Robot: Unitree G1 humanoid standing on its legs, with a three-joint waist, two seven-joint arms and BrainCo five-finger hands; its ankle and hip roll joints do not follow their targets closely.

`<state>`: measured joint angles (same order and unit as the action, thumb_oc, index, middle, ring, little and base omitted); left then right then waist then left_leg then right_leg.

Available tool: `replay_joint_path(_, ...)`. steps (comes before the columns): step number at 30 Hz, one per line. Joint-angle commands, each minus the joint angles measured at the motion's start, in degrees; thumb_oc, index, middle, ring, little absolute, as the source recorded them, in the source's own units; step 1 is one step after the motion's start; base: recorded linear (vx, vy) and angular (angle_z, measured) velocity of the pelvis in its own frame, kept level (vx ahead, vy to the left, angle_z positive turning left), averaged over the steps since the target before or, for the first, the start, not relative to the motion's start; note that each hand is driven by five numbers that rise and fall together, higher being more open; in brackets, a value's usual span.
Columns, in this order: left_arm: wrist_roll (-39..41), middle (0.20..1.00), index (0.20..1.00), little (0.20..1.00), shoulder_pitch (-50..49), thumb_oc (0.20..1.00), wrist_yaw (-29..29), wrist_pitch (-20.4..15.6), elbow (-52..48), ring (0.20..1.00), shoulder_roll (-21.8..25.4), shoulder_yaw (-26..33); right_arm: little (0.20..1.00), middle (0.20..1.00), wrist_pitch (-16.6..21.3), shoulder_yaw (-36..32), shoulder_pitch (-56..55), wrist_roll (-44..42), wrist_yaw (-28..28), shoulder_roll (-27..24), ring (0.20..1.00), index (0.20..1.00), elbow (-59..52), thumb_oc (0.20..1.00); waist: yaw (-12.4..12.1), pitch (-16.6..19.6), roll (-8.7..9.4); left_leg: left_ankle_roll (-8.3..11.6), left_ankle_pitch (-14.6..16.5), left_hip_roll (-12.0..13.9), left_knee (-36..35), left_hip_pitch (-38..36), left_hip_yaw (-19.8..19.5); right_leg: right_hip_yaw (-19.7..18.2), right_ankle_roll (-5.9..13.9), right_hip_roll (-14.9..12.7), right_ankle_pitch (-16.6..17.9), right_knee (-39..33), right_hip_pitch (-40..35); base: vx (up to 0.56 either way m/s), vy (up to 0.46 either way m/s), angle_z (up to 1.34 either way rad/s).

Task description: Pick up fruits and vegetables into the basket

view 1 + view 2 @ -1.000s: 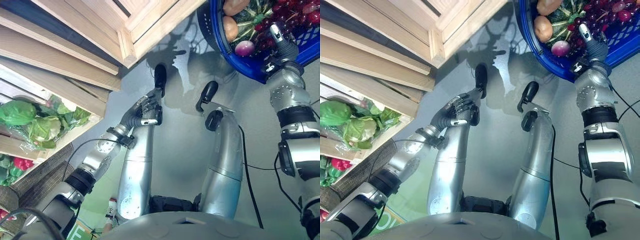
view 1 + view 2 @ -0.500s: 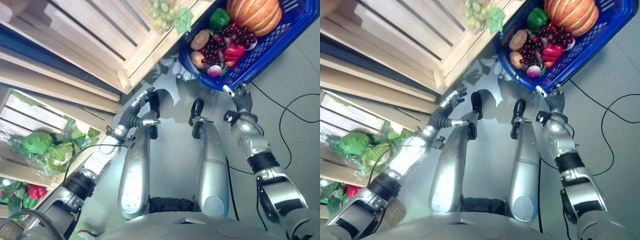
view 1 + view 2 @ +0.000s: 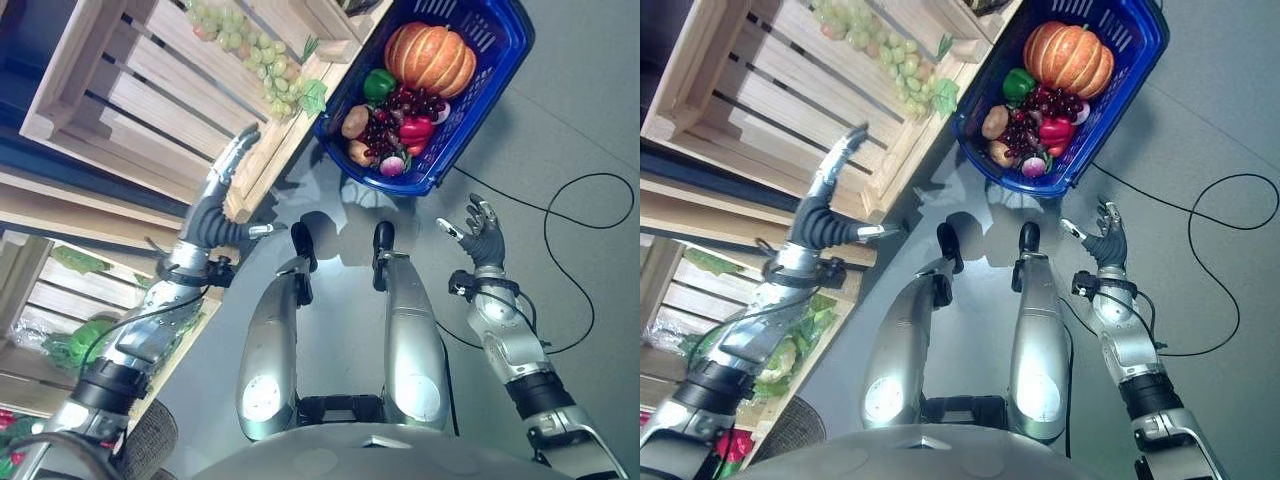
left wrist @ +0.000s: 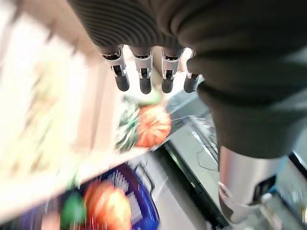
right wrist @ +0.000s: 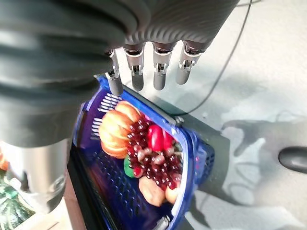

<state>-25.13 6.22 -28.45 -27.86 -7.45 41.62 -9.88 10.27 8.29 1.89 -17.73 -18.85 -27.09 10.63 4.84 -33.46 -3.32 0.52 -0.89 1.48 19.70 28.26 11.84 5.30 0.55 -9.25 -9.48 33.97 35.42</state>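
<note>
Basket [image 3: 500,45] far corner cut off | left robot hand [image 3: 225,175] spread, empty | right robot hand [image 3: 483,228] spread, empty

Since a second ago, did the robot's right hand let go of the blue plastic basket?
Yes. The right hand has come off the blue plastic basket rim and now hangs open above the grey floor, below the basket, which sits on the floor.

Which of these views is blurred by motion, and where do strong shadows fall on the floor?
Left wrist view: heavily smeared, so the blue plastic basket and pale wooden crates are streaks. Right wrist view: fairly sharp, with a dark shadow on the grey floor beside the basket. Eye views: sharp, with shadows under the basket.
</note>
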Motion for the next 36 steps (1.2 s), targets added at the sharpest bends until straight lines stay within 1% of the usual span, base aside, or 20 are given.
replay_joint_path(1, -13.0, 1.0, 1.0, 1.0, 0.4, 1.0, -9.9, 8.1, -2.0, 1.0, 1.6, 3.6, 1.0, 1.0, 4.3, -3.5, -4.3, 1.4, 3.4, -3.7, 1.0, 1.0, -4.6, 1.0, 2.1, 3.7, -3.61, -0.92, 6.8, -2.8, 3.3, -2.4, 0.9, 4.3, 1.21, 2.6, 1.0, -3.8, -3.5, 0.05, 0.049, -0.12)
replay_joint_path(3, -20.0, 1.0, 1.0, 1.0, 1.3, 1.0, -13.4, 12.1, -1.7, 1.0, 4.5, 6.2, 1.0, 1.0, 5.1, -4.5, -5.8, 0.9, 4.5, -4.8, 1.0, 1.0, -5.9, 1.0, 3.0, 3.7, -4.01, -0.65, 6.8, -2.9, 3.1, -3.6, 1.3, 4.0, 1.24, 2.3, 0.7, -3.9, -4.5, 0.06, 0.069, -0.12)
replay_joint_path(4, -24.4, 1.0, 1.0, 1.0, 2.1, 1.0, -15.9, 15.3, -1.5, 1.0, 6.5, 7.2, 1.0, 1.0, 5.0, -5.3, -6.4, -0.5, 5.5, -5.5, 1.0, 1.0, -6.7, 1.0, 3.7, 3.7, -4.27, -0.44, 6.8, -2.8, 3.2, -4.0, 1.7, 3.7, 1.26, 2.2, 0.5, -3.8, -4.8, 0.07, 0.091, -0.06)
replay_joint_path(6, -28.6, 1.0, 1.0, 1.0, 4.2, 1.0, -17.5, 19.9, 0.0, 1.0, 10.9, 8.0, 1.0, 1.0, 5.9, -6.1, -7.4, -1.4, 8.0, -6.8, 1.0, 1.0, -7.6, 1.0, 5.1, 3.7, -4.94, -0.09, 6.9, -2.7, 3.6, -4.4, 2.5, 2.7, 1.12, 2.1, 0.2, -3.4, -4.8, 0.07, 0.112, -0.06)
replay_joint_path(9, -33.4, 1.0, 1.0, 1.0, 7.6, 1.0, -18.0, 25.7, 2.4, 1.0, 15.3, 6.0, 1.0, 1.0, 6.2, -6.1, -7.7, -1.5, 10.1, -8.6, 1.0, 1.0, -8.9, 1.0, 6.7, 3.7, -5.35, 0.1, 6.7, -2.5, 3.8, -4.4, 3.3, 1.6, 1.13, 2.3, 0.1, -2.8, -4.0, 0.05, 0.077, -0.13)
replay_joint_path(11, -34.2, 1.0, 1.0, 1.0, 10.0, 1.0, -17.8, 28.2, 4.0, 1.0, 17.5, 4.1, 1.0, 1.0, 6.6, -5.8, -7.5, -1.2, 11.3, -9.8, 1.0, 1.0, -9.6, 1.0, 7.6, 3.7, -5.61, 0.26, 6.7, -2.3, 4.0, -4.2, 3.9, 0.8, 1.1, 2.5, 0.1, -2.6, -3.4, 0.04, 0.065, -0.17)
replay_joint_path(13, -35.4, 1.0, 1.0, 1.0, 12.9, 1.0, -15.3, 30.6, 6.1, 1.0, 19.9, 1.7, 1.0, 1.0, 6.7, -5.2, -7.1, -0.8, 12.4, -11.1, 1.0, 1.0, -10.6, 1.0, 8.6, 3.7, -5.88, 0.35, 6.6, -2.1, 4.1, -3.9, 4.5, 0.0, 1.1, 2.8, 0.1, -2.3, -2.7, 0.05, 0.072, -0.27)
replay_joint_path(14, -36.3, 1.0, 1.0, 1.0, 14.6, 1.0, -14.9, 32.2, 7.5, 1.0, 20.8, -0.2, 1.0, 1.0, 6.5, -4.9, -6.9, -2.5, 14.2, -11.8, 1.0, 1.0, -11.0, 1.0, 9.3, 3.7, -5.92, 0.43, 6.5, -1.9, 4.2, -3.8, 4.8, -0.5, 1.08, 2.9, 0.1, -2.2, -2.3, 0.05, 0.065, -0.24)
replay_joint_path(16, -36.0, 1.0, 1.0, 1.0, 16.5, 1.0, -14.4, 33.2, 8.7, 1.0, 21.4, -1.7, 1.0, 1.0, 5.7, -4.9, -6.7, -4.9, 15.7, -12.0, 1.0, 1.0, -11.4, 1.0, 9.6, 3.7, -5.9, 0.39, 6.5, -1.8, 4.3, -3.7, 5.2, -0.9, 1.03, 3.1, 0.1, -2.0, -1.9, 0.04, 0.031, -0.23)
replay_joint_path(18, -34.9, 1.0, 1.0, 1.0, 19.3, 1.0, -12.7, 34.9, 11.8, 1.0, 22.8, -4.5, 1.0, 1.0, 5.4, -4.2, -6.7, -8.6, 18.6, -12.5, 1.0, 1.0, -12.2, 1.0, 10.8, 3.7, -5.89, 0.36, 6.3, -1.4, 4.7, -3.1, 5.9, -1.8, 0.84, 3.6, 0.1, -1.4, -0.8, 0.05, 0.03, -0.26)
replay_joint_path(19, -34.9, 1.0, 1.0, 1.0, 20.9, 1.0, -12.7, 35.7, 14.0, 1.0, 23.1, -6.4, 1.0, 1.0, 5.5, -3.9, -6.5, -9.9, 19.6, -12.7, 1.0, 1.0, -12.5, 1.0, 11.3, 3.7, -5.87, 0.35, 6.3, -1.3, 5.0, -2.7, 6.2, -2.3, 0.74, 3.8, 0.0, -0.9, -0.1, 0.03, 0.034, -0.18)
replay_joint_path(21, -34.1, 1.0, 1.0, 1.0, 22.6, 1.0, -12.3, 35.9, 16.2, 1.0, 23.5, -8.3, 1.0, 1.0, 5.5, -3.6, -6.6, -11.0, 20.7, -13.0, 1.0, 1.0, -13.0, 1.0, 11.8, 3.7, -5.87, 0.34, 6.5, -1.2, 5.4, -2.2, 6.4, -2.7, 0.62, 3.9, -0.3, -0.3, 0.5, 0.03, 0.033, -0.18)
replay_joint_path(23, -32.6, 1.0, 1.0, 1.0, 24.8, 1.0, -10.3, 35.6, 18.6, 1.0, 23.4, -10.9, 1.0, 1.0, 5.3, -3.2, -6.3, -11.4, 21.9, -13.1, 1.0, 1.0, -13.6, 1.0, 12.3, 3.7, -5.99, 0.4, 6.4, -0.9, 5.9, -1.6, 6.8, -3.3, 0.55, 4.1, -0.4, 0.4, 1.5, 0.08, 0.043, -0.13)
replay_joint_path(24, -32.5, 1.0, 1.0, 1.0, 25.9, 1.0, -7.8, 35.0, 20.6, 1.0, 23.0, -13.2, 1.0, 1.0, 5.0, -2.7, -6.2, -11.8, 22.6, -13.2, 1.0, 1.0, -14.2, 1.0, 12.9, 3.7, -6.08, 0.91, 7.9, -0.9, 6.8, -1.6, 6.4, -4.0, 0.88, 4.3, -2.1, 1.6, 1.8, 0.1, 0.034, -0.08)
replay_joint_path(27, -30.7, 1.0, 1.0, 1.0, 28.2, 1.0, -2.9, 33.8, 24.2, 1.0, 22.1, -17.2, 1.0, 1.0, 4.8, -2.3, -5.7, -12.4, 23.2, -13.4, 1.0, 1.0, -15.2, 1.0, 13.5, 3.7, -6.26, 1.0, 7.8, -0.7, 7.1, -0.1, 6.9, -4.6, 0.81, 4.6, -2.1, 2.1, 3.5, 0.04, 0.027, -0.16)
replay_joint_path(29, -28.5, 1.0, 1.0, 1.0, 28.9, 1.0, -1.3, 34.1, 26.3, 1.0, 21.1, -18.9, 1.0, 1.0, 4.6, -2.1, -5.3, -12.5, 22.9, -13.4, 1.0, 1.0, -15.4, 1.0, 13.7, 3.7, -6.33, 1.09, 7.6, -0.4, 7.3, 0.7, 7.1, -4.9, 0.79, 4.6, -2.1, 2.5, 4.4, 0.01, 0.019, -0.09)
replay_joint_path(31, -28.0, 1.0, 1.0, 1.0, 29.0, 1.0, 0.8, 34.8, 28.7, 1.0, 19.8, -19.8, 1.0, 1.0, 4.5, -2.0, -4.9, -12.7, 22.5, -13.4, 1.0, 1.0, -15.7, 1.0, 13.8, 3.7, -6.37, 1.11, 7.4, -0.4, 7.4, 1.6, 7.3, -5.2, 0.73, 4.7, -2.0, 2.6, 5.4, 0.0, 0.011, -0.03)
replay_joint_path(33, -26.0, 1.0, 1.0, 1.0, 29.0, 1.0, 1.4, 35.4, 31.9, 1.0, 18.2, -20.4, 1.0, 1.0, 4.7, -1.8, -4.4, -12.7, 22.0, -13.4, 1.0, 1.0, -15.8, 1.0, 14.0, 3.7, -6.29, 1.06, 7.3, -0.2, 7.7, 2.8, 7.7, -5.4, 0.63, 4.8, -1.8, 2.8, 6.7, -0.01, 0.012, -0.08)
replay_joint_path(35, -24.0, 1.0, 1.0, 1.0, 28.9, 1.0, 3.3, 36.7, 34.6, 1.0, 16.9, -20.5, 1.0, 1.0, 4.8, -1.7, -4.0, -12.7, 21.5, -13.1, 1.0, 1.0, -16.0, 1.0, 13.9, 3.7, -6.11, 1.03, 7.3, 0.0, 8.0, 4.2, 7.9, -5.5, 0.55, 5.1, -1.7, 3.1, 8.0, -0.02, -0.009, -0.06)
replay_joint_path(36, -24.1, 1.0, 1.0, 1.0, 28.4, 1.0, 2.8, 36.8, 36.9, 1.0, 15.8, -20.3, 1.0, 1.0, 5.0, -1.6, -3.7, -12.7, 21.3, -12.8, 1.0, 1.0, -16.0, 1.0, 13.8, 3.7, -5.95, 0.97, 7.2, 0.0, 8.2, 5.0, 7.9, -5.6, 0.56, 5.2, -1.6, 3.2, 8.8, -0.02, -0.014, -0.04)
